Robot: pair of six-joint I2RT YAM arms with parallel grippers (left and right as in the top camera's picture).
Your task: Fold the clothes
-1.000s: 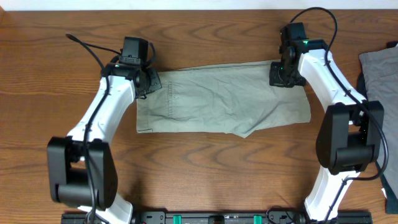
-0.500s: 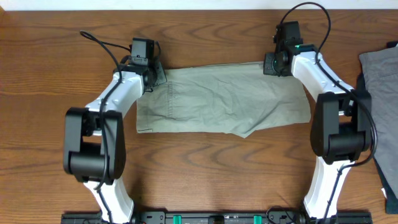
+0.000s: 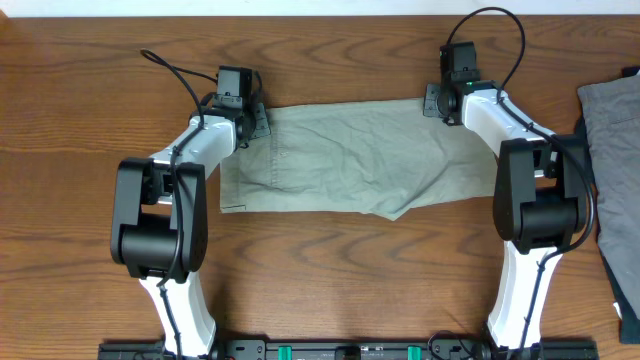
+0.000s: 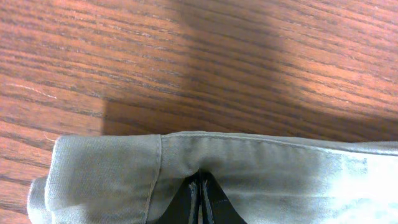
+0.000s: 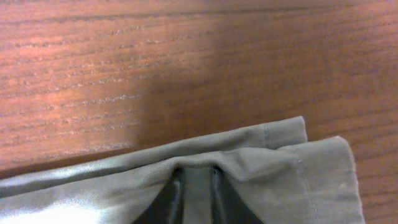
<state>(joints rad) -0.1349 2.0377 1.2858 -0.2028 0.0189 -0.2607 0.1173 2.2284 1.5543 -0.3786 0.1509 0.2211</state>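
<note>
- Bright, even light is falling from above in the overhead view, keeping the wooden table [image 3: 330,290] sharp, with only faint, soft shadows.
- A broad dark shadow is crossing the wood in both wrist views.
- The shorts [image 5: 74,199] are catching a pale sheen at lower left, and the nearest cloth is blurring slightly.

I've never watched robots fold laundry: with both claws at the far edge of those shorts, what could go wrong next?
1. The left gripper is shut on top of the shorts, holding nothing, but the right gripper has its fingers slightly apart around the cloth; a pull could slip that corner free and skew the fold.
2. The right arm has its elbow close to the grey garment and might drag it.
</note>
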